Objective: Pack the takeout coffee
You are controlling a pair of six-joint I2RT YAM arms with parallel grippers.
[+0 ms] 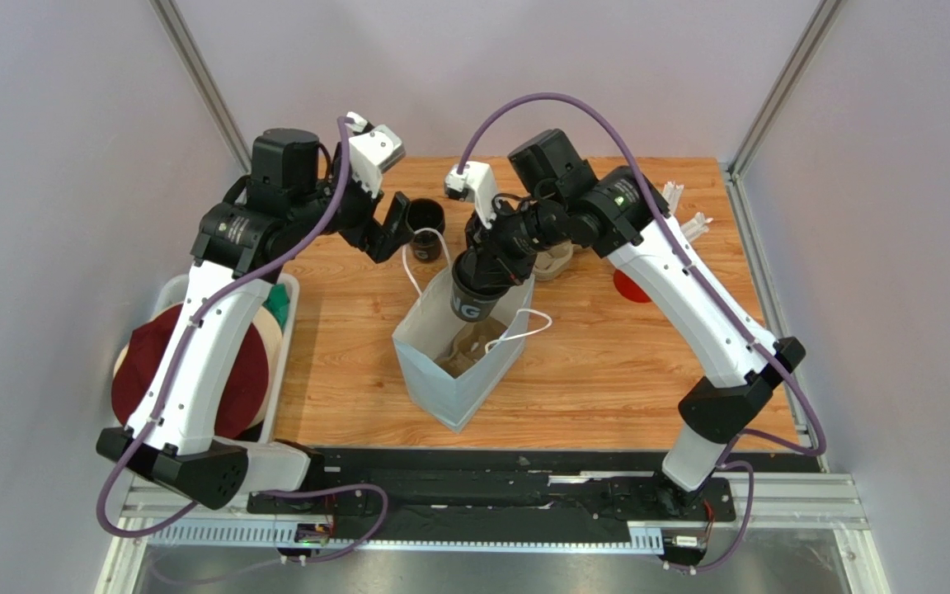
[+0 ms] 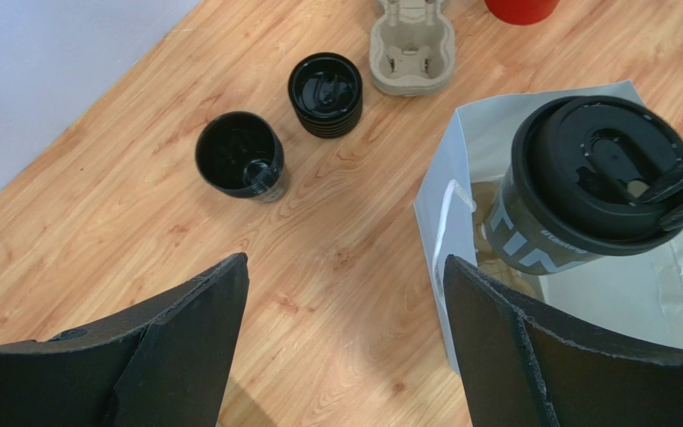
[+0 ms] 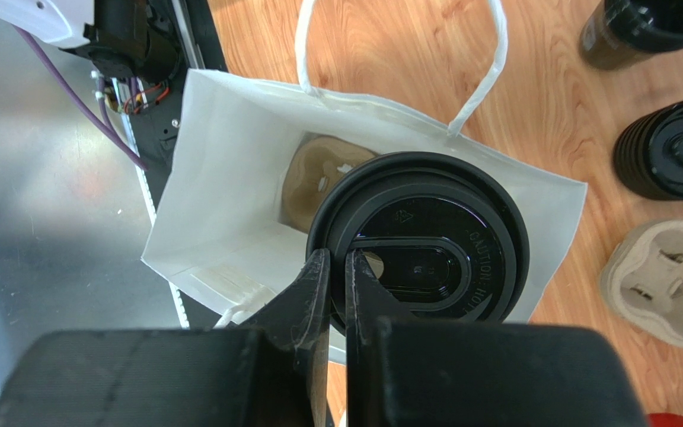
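**Above the bag mouth: lowering step**

Your right claw [image 3: 336,267] pinches the rim of the takeout coffee [image 3: 461,218] over the open white paper bag [image 3: 229,160], toward the table [image 1: 616,371] near edge. Your left claw [image 2: 345,294] hangs spread, empty. Next, likely: lower upright, then release.

Light wooden table [image 1: 344,359] with takeout supplies.
On it: white paper bag [image 1: 443,371], open black disposable cup [image 2: 240,157], stacked black plastic lids [image 2: 325,94], beige pulp carrier [image 2: 412,44], a red cup [image 1: 631,286].

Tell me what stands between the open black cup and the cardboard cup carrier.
A short stack of black lids stands between the open black cup and the cardboard cup carrier, seen clearly in the left wrist view.
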